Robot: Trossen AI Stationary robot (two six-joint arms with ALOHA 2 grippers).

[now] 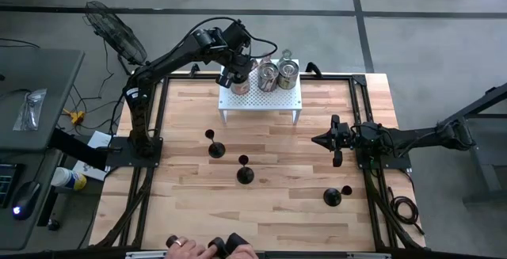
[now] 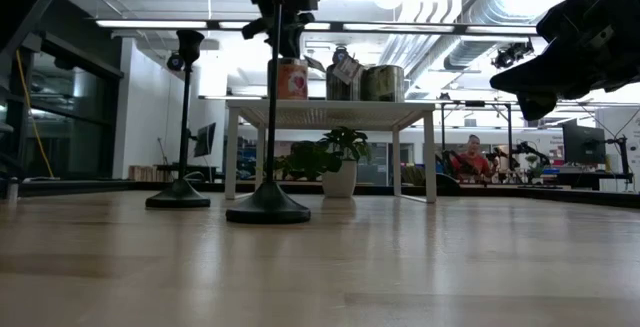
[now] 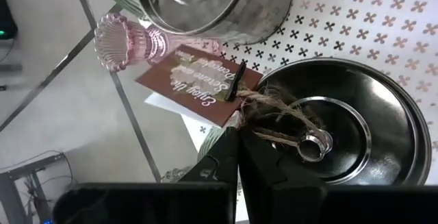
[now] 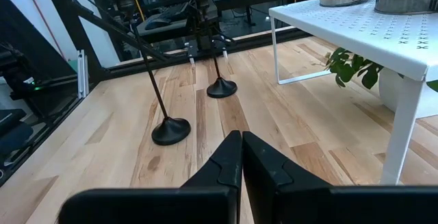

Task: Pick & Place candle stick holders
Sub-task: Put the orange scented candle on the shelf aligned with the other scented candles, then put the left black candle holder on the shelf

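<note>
On the white perforated rack (image 1: 260, 100) at the far middle stand silvery tin holders (image 1: 279, 74), a pink glass holder (image 3: 126, 39) and a jar with a black knobbed lid, twine and a brown tag. My left gripper (image 1: 230, 75) is shut and slants down over the rack's left part, its tips (image 3: 237, 138) at the twine. Three black candle stick holders (image 1: 215, 148) (image 1: 245, 173) (image 1: 333, 196) stand upright on their round bases on the table. My right gripper (image 1: 321, 140) waits shut above the table's right side. My left gripper's shut fingertips come slanting down from above to the twine knot (image 3: 263, 118) at the jar's rim. I cannot tell whether they touch the twine or the tag; the jar stands on the rack.
A person's hands (image 1: 207, 247) rest at the table's near edge. A dark frame (image 1: 360, 85) runs round the wooden table. Bare wood lies between the black holders and the rack's legs (image 4: 400, 138).
</note>
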